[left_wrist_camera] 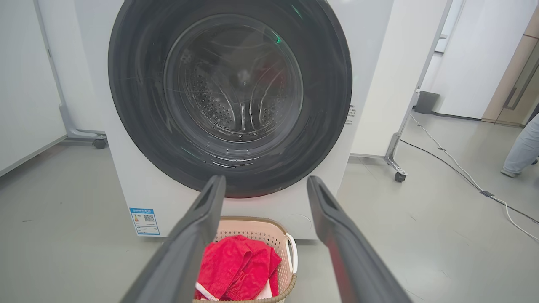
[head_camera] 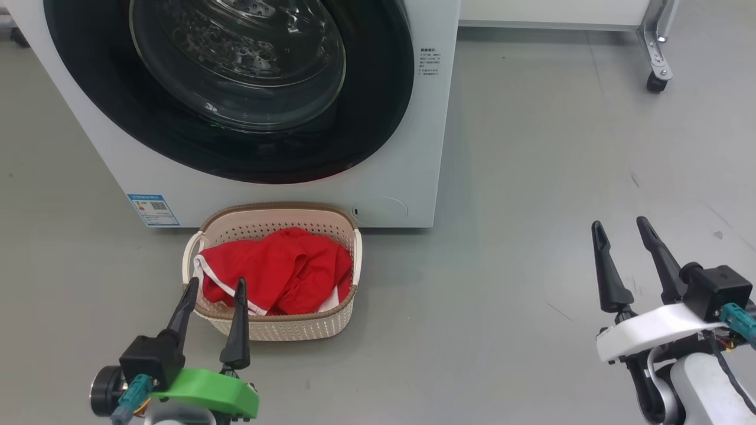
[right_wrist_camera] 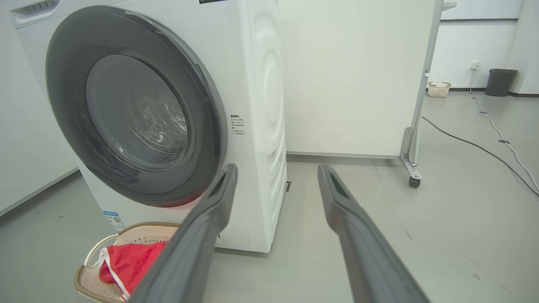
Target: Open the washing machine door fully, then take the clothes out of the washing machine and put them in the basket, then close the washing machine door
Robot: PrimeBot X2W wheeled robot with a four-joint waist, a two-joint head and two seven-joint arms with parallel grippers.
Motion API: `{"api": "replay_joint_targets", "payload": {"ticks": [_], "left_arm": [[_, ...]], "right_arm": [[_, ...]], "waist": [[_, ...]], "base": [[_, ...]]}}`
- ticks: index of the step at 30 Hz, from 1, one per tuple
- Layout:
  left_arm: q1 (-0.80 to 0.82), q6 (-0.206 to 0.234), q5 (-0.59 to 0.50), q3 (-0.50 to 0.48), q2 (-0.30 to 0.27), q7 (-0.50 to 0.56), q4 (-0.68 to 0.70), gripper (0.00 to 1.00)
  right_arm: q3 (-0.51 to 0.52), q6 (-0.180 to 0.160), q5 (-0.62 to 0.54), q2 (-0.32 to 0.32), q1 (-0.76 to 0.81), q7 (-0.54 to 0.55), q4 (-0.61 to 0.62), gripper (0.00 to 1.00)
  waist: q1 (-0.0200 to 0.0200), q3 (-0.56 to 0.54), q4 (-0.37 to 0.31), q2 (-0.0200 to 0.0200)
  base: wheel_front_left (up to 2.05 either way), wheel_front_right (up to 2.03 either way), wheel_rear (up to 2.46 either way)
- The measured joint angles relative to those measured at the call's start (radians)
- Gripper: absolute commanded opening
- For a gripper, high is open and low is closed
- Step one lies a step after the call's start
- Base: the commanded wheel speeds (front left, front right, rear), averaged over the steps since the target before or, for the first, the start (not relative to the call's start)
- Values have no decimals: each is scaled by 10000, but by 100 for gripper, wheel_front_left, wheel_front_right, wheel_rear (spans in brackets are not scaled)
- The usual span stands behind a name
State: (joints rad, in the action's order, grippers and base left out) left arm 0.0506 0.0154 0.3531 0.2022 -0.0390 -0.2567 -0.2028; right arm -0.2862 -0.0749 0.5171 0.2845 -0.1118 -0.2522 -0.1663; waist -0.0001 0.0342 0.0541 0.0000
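The door [head_camera: 236,88] sits closed on the washing machine [head_camera: 413,177]. The red clothes [head_camera: 277,271] lie in the basket [head_camera: 295,327] on the floor against its front. The left wrist view catches a person's leg [left_wrist_camera: 522,147], and the right wrist view the machine's side. The left gripper [head_camera: 217,281] and right gripper [head_camera: 619,222] hover, jaws parted and empty.

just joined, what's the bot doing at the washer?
Nothing is held right now. The door looks shut on the washer, and the red clothes lie in the basket on the floor in front of it. The left end effector is open near the basket; the right end effector is open over bare floor. The job looks done.
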Motion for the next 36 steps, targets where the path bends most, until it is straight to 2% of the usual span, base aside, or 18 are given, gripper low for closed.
{"api": "replay_joint_targets", "payload": {"ticks": [3, 22, 36], "left_arm": [[-3, 0, 0, -46, 0, 0, 6, 100], [-108, 0, 0, -163, 0, 0, -40, 100], [-108, 0, 69, -255, 2, 0, -61, 100]], "right_arm": [[157, -84, -105, -77, 275, 0, 119, 100], [731, -81, -449, -470, 1024, 0, 755, 100], [1041, 31, -713, -667, 1240, 0, 909, 100]], "waist": [[0, -17, -9, 0], [0, 69, -102, 0], [0, 111, -113, 0]], "base": [[0, 0, 0], [0, 0, 0], [0, 0, 0]]}}
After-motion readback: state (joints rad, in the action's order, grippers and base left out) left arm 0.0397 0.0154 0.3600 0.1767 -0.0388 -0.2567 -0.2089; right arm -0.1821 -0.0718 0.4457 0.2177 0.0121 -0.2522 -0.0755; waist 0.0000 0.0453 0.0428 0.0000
